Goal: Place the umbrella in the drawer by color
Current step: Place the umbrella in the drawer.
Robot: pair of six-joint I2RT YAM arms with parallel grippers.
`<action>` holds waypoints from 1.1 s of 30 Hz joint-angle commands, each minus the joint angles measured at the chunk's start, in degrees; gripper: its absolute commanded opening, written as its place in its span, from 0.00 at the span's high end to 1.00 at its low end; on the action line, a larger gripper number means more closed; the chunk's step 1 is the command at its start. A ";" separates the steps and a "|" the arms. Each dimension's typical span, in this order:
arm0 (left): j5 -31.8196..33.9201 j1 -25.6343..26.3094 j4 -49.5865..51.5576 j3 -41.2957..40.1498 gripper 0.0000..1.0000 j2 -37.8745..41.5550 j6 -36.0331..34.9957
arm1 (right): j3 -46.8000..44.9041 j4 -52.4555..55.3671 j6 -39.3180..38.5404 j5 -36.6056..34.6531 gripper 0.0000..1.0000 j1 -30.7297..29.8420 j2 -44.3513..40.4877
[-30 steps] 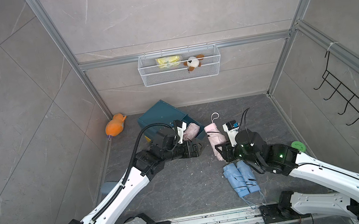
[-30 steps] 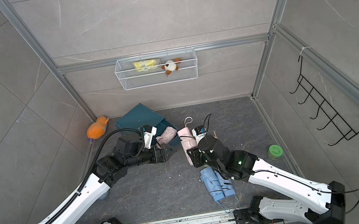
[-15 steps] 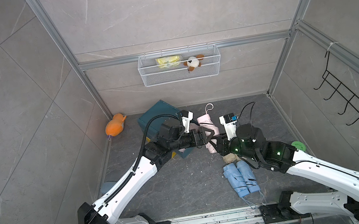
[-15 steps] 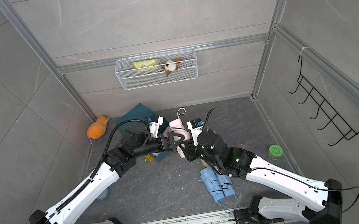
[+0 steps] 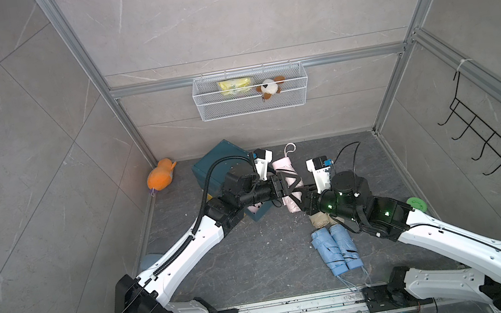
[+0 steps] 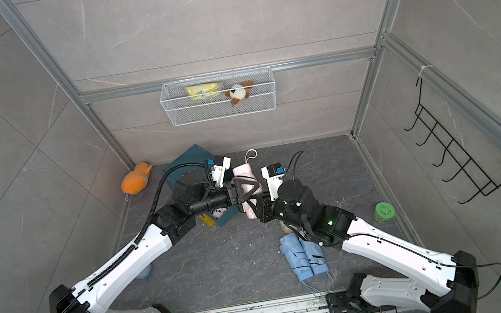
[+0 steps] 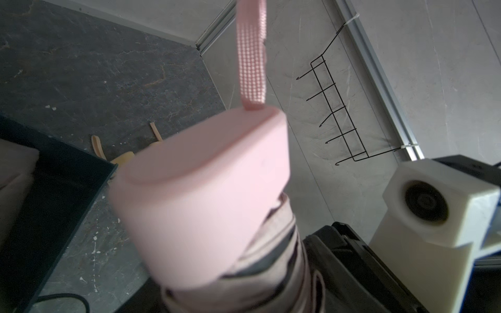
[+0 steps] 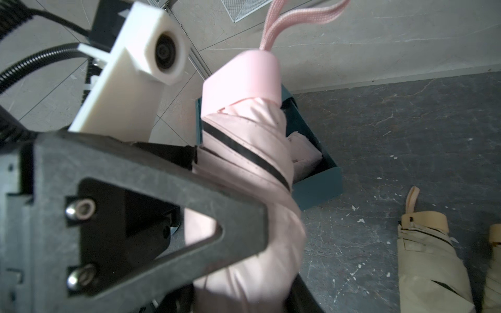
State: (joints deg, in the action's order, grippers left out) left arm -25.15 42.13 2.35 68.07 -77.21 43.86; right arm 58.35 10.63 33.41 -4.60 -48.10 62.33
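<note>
The left end effector (image 5: pixel 295 190), wide open before, is now closing on the middle of the pink umbrella (image 5: pixel 281 167). The right end effector (image 5: pixel 302 202) still grips its lower end, raised just beside the teal drawer (image 5: pixel 259 213).

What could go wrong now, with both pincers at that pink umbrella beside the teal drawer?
The folded pale-pink fabric umbrella is held up off the floor, with the right pincer at its lower end and the left pincer at its middle; a badly timed release could drop it.
The open dark teal drawer already holds a second pink umbrella, so this one might jam or sit proud.
</note>
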 commanded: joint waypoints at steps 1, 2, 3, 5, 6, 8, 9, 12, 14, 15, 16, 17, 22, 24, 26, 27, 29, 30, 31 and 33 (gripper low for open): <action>-2.34 -0.29 -3.47 -0.64 0.46 0.65 0.25 | -0.87 -6.65 2.79 1.92 0.67 1.70 -1.04; -2.37 -0.29 -3.51 -0.66 0.50 0.66 0.19 | -1.05 -6.84 3.09 2.50 0.67 1.97 -0.83; -2.56 -0.29 -3.51 -0.66 0.54 0.59 0.13 | -1.11 -6.96 3.21 2.81 0.66 2.11 -0.52; -3.07 -0.41 -3.45 -0.49 0.63 0.27 0.02 | -1.16 -7.02 3.53 3.48 0.65 2.47 -0.06; -3.26 -0.43 -3.49 -0.40 0.66 0.14 0.00 | -1.16 -7.14 3.54 3.70 0.64 2.61 0.05; -3.45 -0.58 -3.49 -0.40 0.72 -0.09 -0.28 | -1.16 -7.03 3.67 4.18 0.61 2.96 0.24; -3.55 -0.69 -3.49 -0.40 0.73 -0.12 -0.35 | -1.15 -7.07 3.65 4.44 0.60 3.14 0.29; -3.76 -1.05 -3.32 -0.27 0.77 -0.31 -0.70 | -0.78 -6.34 3.68 5.27 0.55 3.66 0.67; -4.27 -1.54 -2.99 -0.15 0.80 -0.31 -1.04 | -0.47 -5.31 3.54 5.65 0.44 4.06 0.61; -4.29 -1.82 -2.56 -0.13 0.81 -0.18 -1.31 | -0.14 -4.40 3.19 5.82 0.39 4.29 0.48; -4.45 -2.17 -1.81 0.00 0.81 0.03 -1.78 | 0.29 -3.27 2.65 5.89 0.33 4.54 0.22; -4.49 -2.63 -0.90 0.12 0.82 0.42 -2.48 | 0.68 -1.98 2.06 5.91 0.28 4.91 -0.19; -5.31 -4.55 5.34 1.90 0.82 1.79 -6.77 | 2.31 2.15 -0.38 8.56 0.19 8.18 -1.76; -6.77 -4.61 7.78 3.10 0.82 1.72 -9.01 | 3.57 3.01 -1.22 10.71 0.17 9.60 -1.56; -8.06 -4.66 10.16 4.50 0.82 1.16 -11.20 | 5.99 4.27 -2.22 12.94 0.17 10.74 -0.56; -8.51 -4.65 11.53 5.23 0.82 0.87 -12.32 | 7.47 4.85 -2.67 14.34 0.17 11.37 0.23; -9.28 -4.68 12.73 6.08 0.82 0.53 -13.55 | 10.59 6.23 -3.60 16.81 0.16 12.33 2.46; -9.86 -4.63 12.77 6.27 0.82 0.48 -13.78 | 12.06 6.79 -3.76 18.16 0.16 12.76 3.77; -10.46 -4.65 12.71 6.49 0.82 0.50 -14.09 | 13.05 6.94 -3.66 19.26 0.16 13.18 4.78; -11.60 -4.60 12.77 7.09 0.82 0.10 -14.75 | 14.61 6.40 -3.15 21.55 0.16 13.55 6.88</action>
State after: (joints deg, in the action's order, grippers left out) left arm -32.14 37.56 16.62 71.57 -77.34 32.75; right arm 70.78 15.16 31.62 11.75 -35.14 66.52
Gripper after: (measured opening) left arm 0.294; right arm 0.838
